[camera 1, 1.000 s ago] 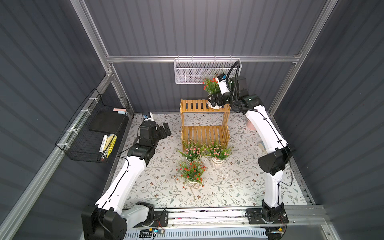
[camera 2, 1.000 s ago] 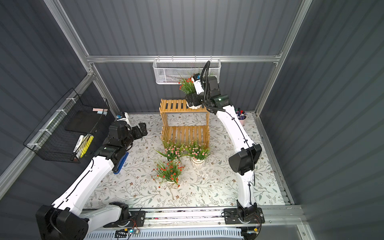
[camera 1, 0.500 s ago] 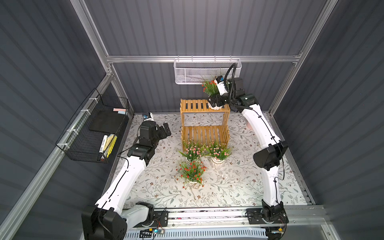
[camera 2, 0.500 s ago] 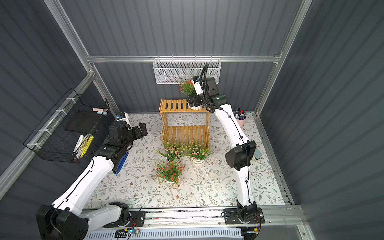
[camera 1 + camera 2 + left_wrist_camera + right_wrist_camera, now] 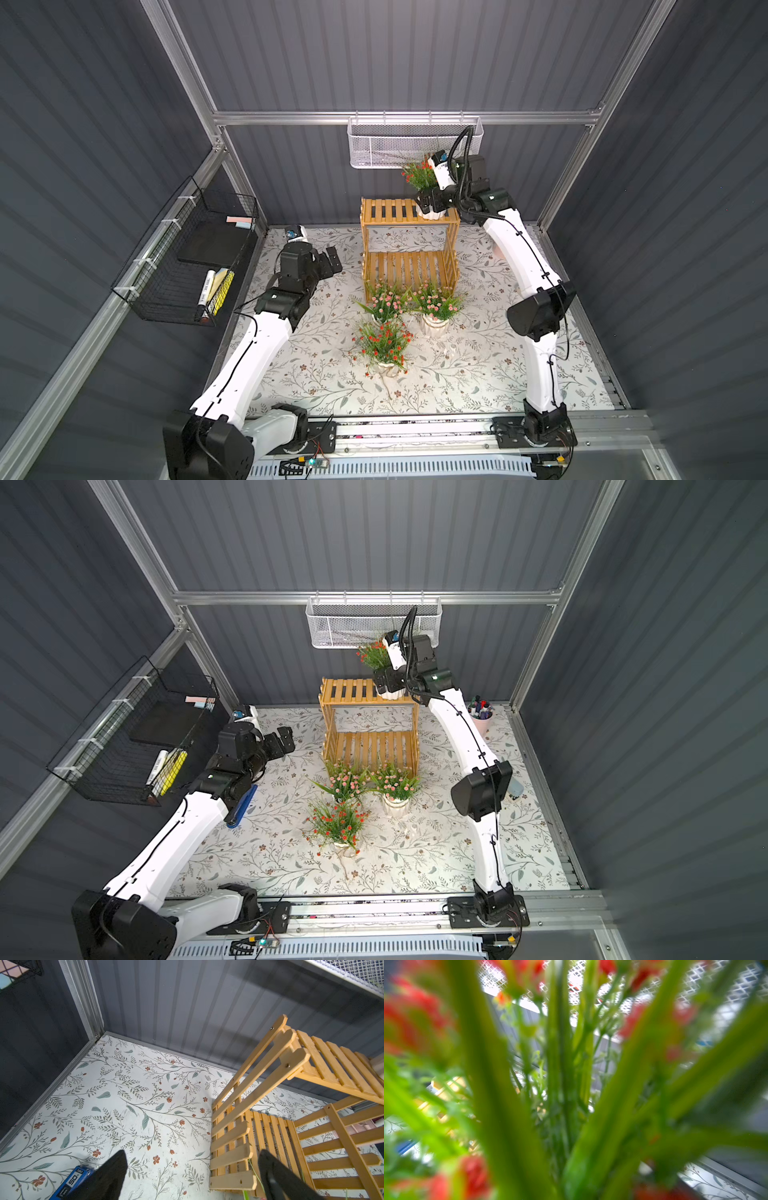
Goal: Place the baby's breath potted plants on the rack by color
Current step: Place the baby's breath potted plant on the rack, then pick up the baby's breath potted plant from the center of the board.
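While the right gripper (image 5: 432, 203) is open around the white pot of a red-orange plant (image 5: 416, 178) at the right end of the rack (image 5: 386, 211), upper tier, the left gripper (image 5: 329, 261) hangs spread wide, empty, above the floral mat (image 5: 478, 374).

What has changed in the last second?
The right arm's elbow swung slightly inward, toward the rack. The right pincer opened a little wider and let go of the red plant at the top tier's right end. The open left pincer, both pink plants and the other red plant on the table stayed put.
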